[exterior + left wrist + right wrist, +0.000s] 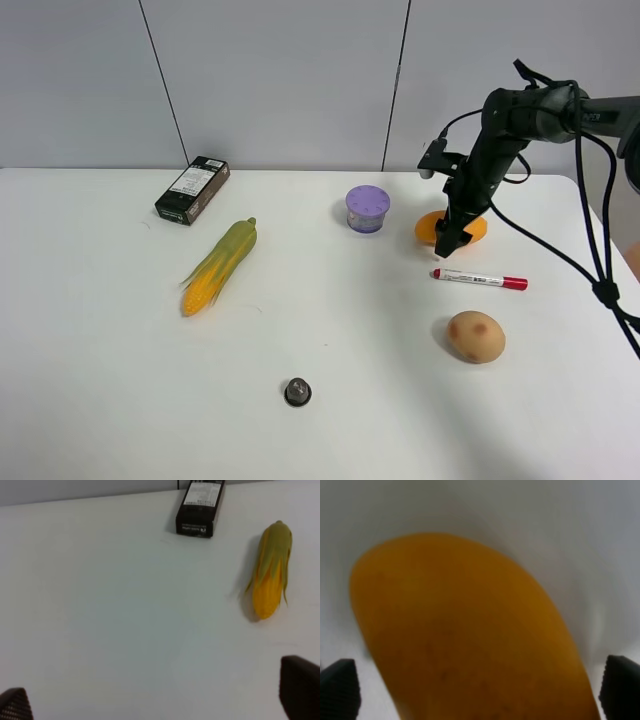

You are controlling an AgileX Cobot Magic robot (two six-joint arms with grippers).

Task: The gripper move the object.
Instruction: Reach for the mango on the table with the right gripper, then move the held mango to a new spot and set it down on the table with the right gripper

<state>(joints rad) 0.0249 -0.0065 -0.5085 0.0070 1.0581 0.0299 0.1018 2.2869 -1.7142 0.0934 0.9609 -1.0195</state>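
Observation:
The object is a smooth orange-yellow mango (pixel 428 228) lying on the white table (pixel 330 400) at the right rear, partly hidden behind my right gripper (pixel 445 243). In the right wrist view the mango (pixel 465 630) fills the frame. My right gripper (pixel 479 690) is open and hangs low over it with one black fingertip (pixel 339 687) on each side, apart from the fruit. My left gripper (pixel 157 700) is open and empty above bare table, and it is out of the exterior view.
A red-capped white marker (pixel 480 280) lies just in front of the mango, a spotted tan potato (pixel 475 336) nearer still. A purple-lidded cup (pixel 366 208) stands to the mango's left. A corn cob (pixel 218 266), a black box (pixel 192 189) and a small dark cap (pixel 297 391) lie further left.

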